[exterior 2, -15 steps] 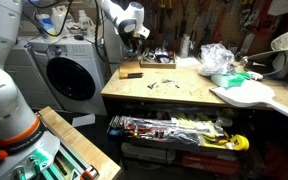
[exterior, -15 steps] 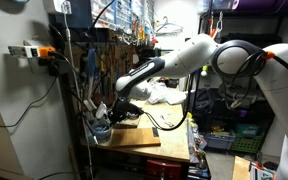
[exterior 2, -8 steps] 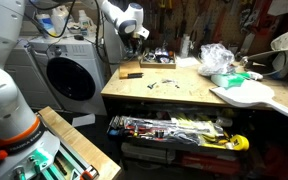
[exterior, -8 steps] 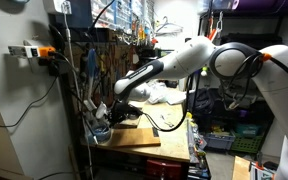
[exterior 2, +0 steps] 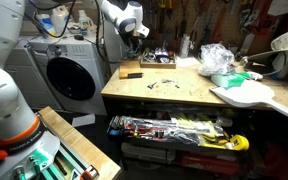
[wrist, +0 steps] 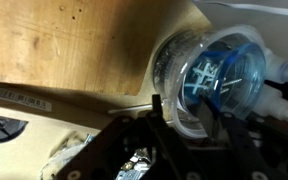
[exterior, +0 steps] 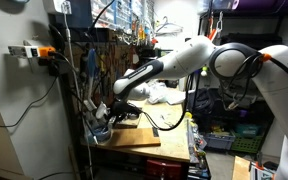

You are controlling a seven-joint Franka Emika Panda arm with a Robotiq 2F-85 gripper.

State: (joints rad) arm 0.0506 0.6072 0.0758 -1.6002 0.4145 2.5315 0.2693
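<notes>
One clear plastic cup (wrist: 209, 78) with blue contents stands at the bench (wrist: 74, 45) edge, beside the end effector (exterior: 111, 113), its axis upright, at a slant to my wrist camera. Fingers apart, partly open.

White arm (exterior: 189, 60) at full stretch, wrist tilted downward, gripper (exterior: 113, 112) low, jaws partly open.

White, glossy, rounded arm shells (exterior: 196, 56), bulging fat at every joint. Thin orange ring (exterior: 268, 56) at one seam. Dark grey band round the elbow. Down at the tip, black blocky gripper (exterior: 119, 112); up close, matte black angular fingers (wrist: 156, 118).
</notes>
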